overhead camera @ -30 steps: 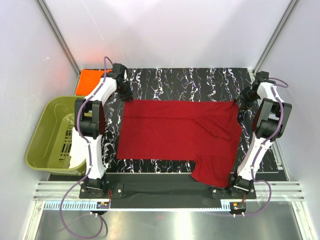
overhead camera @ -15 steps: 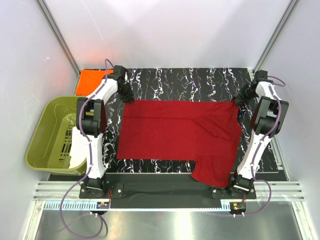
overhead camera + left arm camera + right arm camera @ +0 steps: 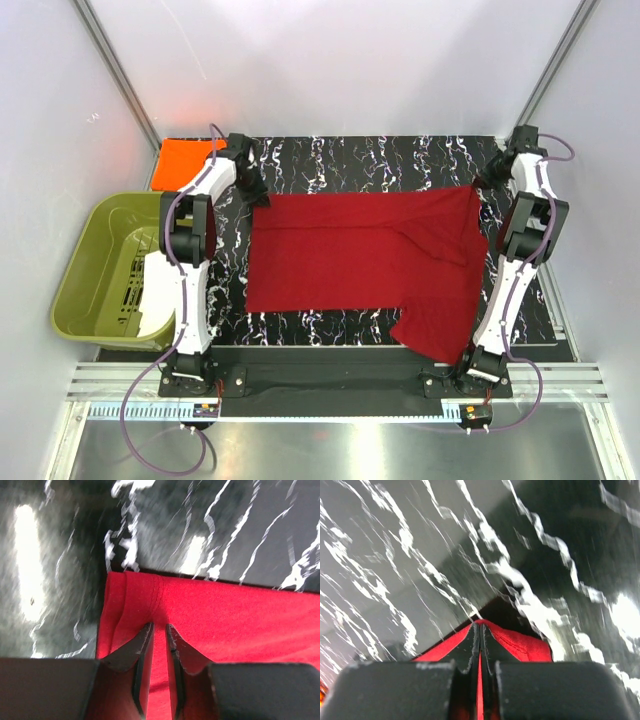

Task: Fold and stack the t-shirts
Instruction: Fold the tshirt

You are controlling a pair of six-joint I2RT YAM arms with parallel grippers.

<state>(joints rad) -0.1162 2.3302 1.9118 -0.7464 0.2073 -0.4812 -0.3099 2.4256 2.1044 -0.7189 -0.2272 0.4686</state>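
The dark crimson t-shirt (image 3: 360, 255) lies spread across the black marble table, one sleeve hanging toward the front right. My left gripper (image 3: 257, 196) is at its far left corner, shut on a pinch of the red cloth (image 3: 210, 615) between the fingertips (image 3: 145, 635). My right gripper (image 3: 483, 183) is at the far right corner, shut on the red shirt's edge (image 3: 520, 642), lifted off the table. The folded orange t-shirt (image 3: 185, 160) lies at the far left corner of the table.
An olive-green plastic tub (image 3: 105, 270) stands left of the table. White walls enclose the back and sides. The black marble tabletop (image 3: 380, 160) is bare behind the shirt.
My right gripper has moved toward the back of the table and my left one slightly right, pulling the red shirt's far edge with them. The shirt has shifted away from the front edge and slightly right.
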